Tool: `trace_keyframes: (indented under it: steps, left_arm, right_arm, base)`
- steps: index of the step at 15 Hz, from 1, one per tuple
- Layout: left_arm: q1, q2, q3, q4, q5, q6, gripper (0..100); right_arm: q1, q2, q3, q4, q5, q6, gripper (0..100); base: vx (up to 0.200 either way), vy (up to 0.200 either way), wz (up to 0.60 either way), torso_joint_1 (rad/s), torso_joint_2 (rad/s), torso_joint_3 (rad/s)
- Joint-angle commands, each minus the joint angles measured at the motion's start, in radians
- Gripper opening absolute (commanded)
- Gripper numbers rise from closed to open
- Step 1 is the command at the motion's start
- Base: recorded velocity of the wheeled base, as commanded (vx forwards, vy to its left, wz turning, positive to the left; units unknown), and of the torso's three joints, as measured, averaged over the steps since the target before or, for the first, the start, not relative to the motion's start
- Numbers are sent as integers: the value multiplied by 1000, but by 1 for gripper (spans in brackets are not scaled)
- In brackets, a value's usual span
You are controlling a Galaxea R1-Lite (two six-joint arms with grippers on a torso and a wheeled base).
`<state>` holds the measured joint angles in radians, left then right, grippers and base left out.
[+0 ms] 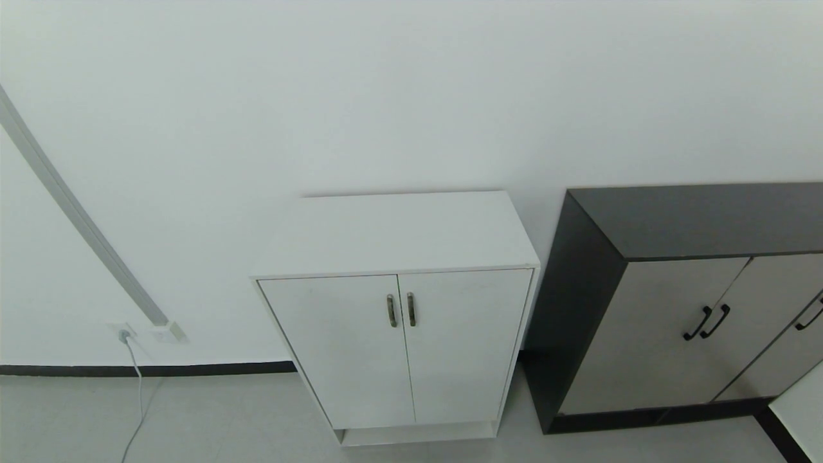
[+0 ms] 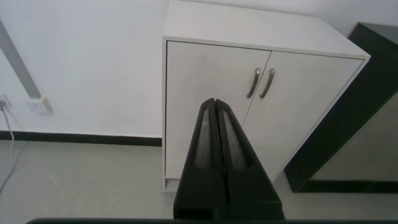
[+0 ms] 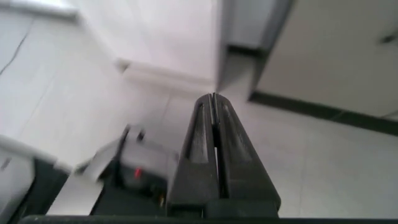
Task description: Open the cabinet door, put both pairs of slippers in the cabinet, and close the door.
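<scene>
I get bright, even, diffuse light on the head view, with no hard glare, and the wall [image 1: 411, 96] reads uniformly pale. The white cabinet [image 1: 398, 308] throws only a soft shadow at its 3 o'clock side, into the gap against the dark cabinet [image 1: 643, 308], and a thin one under its base at 6 o'clock. The dark cabinet's top carries a dull sheen. Cabinet edges splay toward 9 and 3 o'clock, a wide-lens effect. In the left wrist view the left gripper [image 2: 215, 102] is a dark, soft-edged mass at 6 o'clock. The right wrist view is smeared throughout, and the floor [image 3: 323, 162] is washed bright around the right gripper [image 3: 213, 96].
</scene>
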<state>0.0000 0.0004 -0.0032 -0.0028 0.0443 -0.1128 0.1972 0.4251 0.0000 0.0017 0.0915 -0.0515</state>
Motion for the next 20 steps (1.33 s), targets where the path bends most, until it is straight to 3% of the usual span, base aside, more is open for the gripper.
trace_keyframes:
  steps: [1,8,13,20]
  left_arm:
    - [0,0,0,0,0,-1,0]
    - [0,0,0,0,0,-1,0]
    - [0,0,0,-2,0,1,0]
    - [0,0,2,-2,-1,4,0]
  right_arm:
    - [-133,-201,0,0,1,-1,0]
    - [-194,-425,0,0,1,2,0]
    - [-194,-425,0,-9,-93,96,0]
    - [-196,-425,0,-12,-93,96,0]
  base:
    - [0,0,0,0,0,0]
    - [0,0,0,0,0,0]
    - [0,0,0,0,0,0]
    - [0,0,0,0,0,0]
